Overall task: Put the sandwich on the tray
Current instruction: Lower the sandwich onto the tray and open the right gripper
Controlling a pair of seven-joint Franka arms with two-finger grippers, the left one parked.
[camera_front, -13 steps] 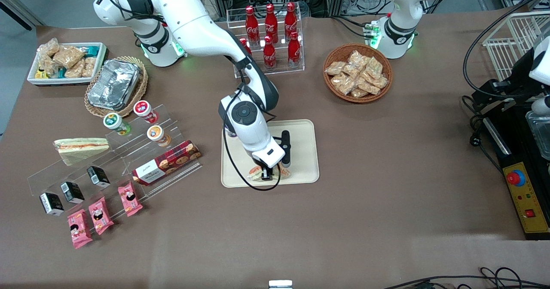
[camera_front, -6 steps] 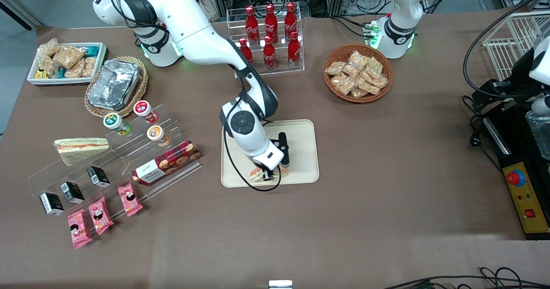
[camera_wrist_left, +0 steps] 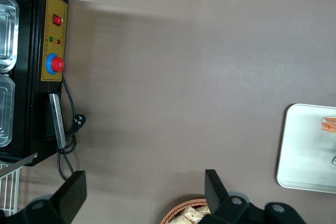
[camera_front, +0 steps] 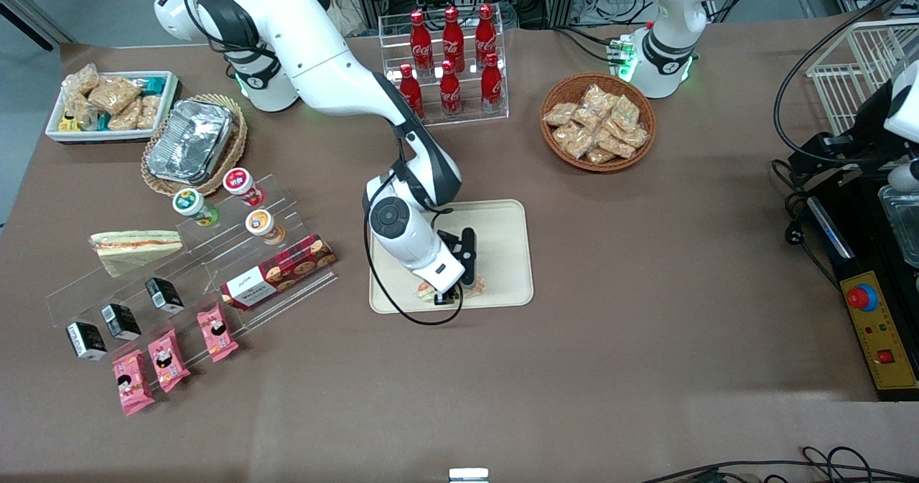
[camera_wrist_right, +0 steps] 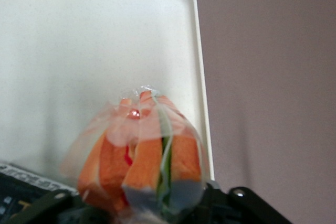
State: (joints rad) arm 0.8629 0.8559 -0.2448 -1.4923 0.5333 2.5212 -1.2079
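Since a second ago the arm has sunk and swung its wrist toward the working arm's end of the table, carrying the sandwich (camera_front: 451,288) lower over the tray (camera_front: 502,253). That sandwich, its orange filling showing through clear wrap in the wrist view (camera_wrist_right: 142,156), sits between the gripper's opening fingers just above or on the tray's near part, close to the rim; whether it touches I cannot tell. Risk lies in that closeness: released tilted, the wedge could tip onto the rim or slide off onto the table (camera_front: 610,339). Slippery wrap might also cling to a finger and drag the sandwich out as the gripper lifts.
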